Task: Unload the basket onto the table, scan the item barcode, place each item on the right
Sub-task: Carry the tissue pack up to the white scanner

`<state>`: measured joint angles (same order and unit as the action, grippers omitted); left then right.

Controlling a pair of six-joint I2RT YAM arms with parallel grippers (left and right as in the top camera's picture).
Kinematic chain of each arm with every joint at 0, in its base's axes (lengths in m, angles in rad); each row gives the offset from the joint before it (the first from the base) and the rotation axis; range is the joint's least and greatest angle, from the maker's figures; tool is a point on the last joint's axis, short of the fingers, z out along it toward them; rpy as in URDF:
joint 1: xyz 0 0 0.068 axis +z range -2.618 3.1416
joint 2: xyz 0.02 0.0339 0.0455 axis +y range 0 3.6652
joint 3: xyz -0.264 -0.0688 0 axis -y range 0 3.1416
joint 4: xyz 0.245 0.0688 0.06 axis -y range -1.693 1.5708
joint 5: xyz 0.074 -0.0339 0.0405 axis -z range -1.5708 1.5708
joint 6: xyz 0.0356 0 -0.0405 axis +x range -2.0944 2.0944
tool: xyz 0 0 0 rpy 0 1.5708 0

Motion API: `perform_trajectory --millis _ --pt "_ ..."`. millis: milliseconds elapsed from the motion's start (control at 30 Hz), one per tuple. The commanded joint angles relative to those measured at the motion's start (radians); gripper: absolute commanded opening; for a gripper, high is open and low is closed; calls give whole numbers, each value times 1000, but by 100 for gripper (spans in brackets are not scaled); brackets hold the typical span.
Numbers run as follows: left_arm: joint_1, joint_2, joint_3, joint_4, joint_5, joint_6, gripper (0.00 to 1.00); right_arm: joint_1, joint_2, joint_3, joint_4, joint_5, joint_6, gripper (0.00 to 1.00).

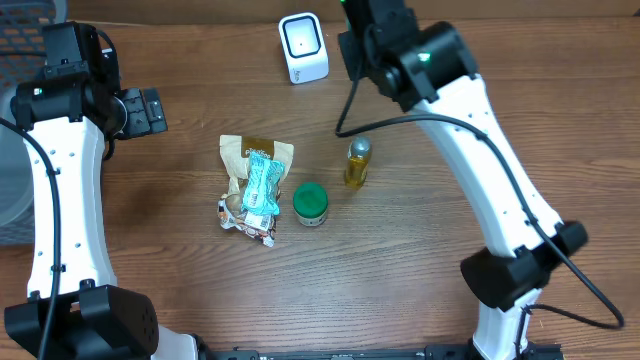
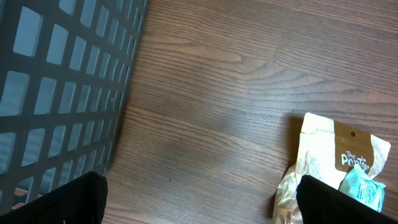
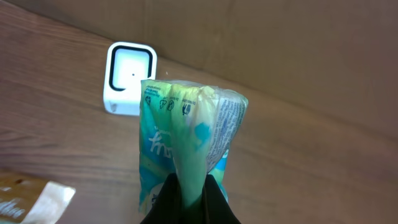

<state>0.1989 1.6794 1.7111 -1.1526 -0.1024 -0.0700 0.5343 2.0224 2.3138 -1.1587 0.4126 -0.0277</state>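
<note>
My right gripper [image 3: 189, 194] is shut on the lower end of a teal and green snack packet [image 3: 186, 130] and holds it upright above the table. The white barcode scanner [image 3: 129, 78] stands just beyond and left of the packet, its window showing; in the overhead view the scanner [image 1: 303, 48] is at the back centre, with the right arm's wrist beside it on the right. The packet's barcode is not visible to me. My left gripper [image 1: 153, 110] hangs open at the back left, and between its fingers [image 2: 81, 199] there is only table.
A brown pouch [image 1: 255, 155] lies mid-table with another teal packet [image 1: 260, 188] and a foil wrapper on it. A green-lidded jar [image 1: 310, 203] and a yellow bottle [image 1: 357, 163] stand to its right. A dark mesh basket [image 2: 56, 93] sits at the far left.
</note>
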Motion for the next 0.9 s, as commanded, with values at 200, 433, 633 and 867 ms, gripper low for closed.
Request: perform_trajectory --millis 200,433,633,867 --pt "3 -13 19 1 -5 22 100 10 156 4 138 33 -252 4" --pt "3 -13 19 1 -5 22 100 9 251 4 258 28 -425 4" --pt "3 -13 19 1 -5 22 100 9 301 4 370 3 -554 4" --pt "3 -13 19 1 -5 22 100 8 341 4 499 -33 -692 4"
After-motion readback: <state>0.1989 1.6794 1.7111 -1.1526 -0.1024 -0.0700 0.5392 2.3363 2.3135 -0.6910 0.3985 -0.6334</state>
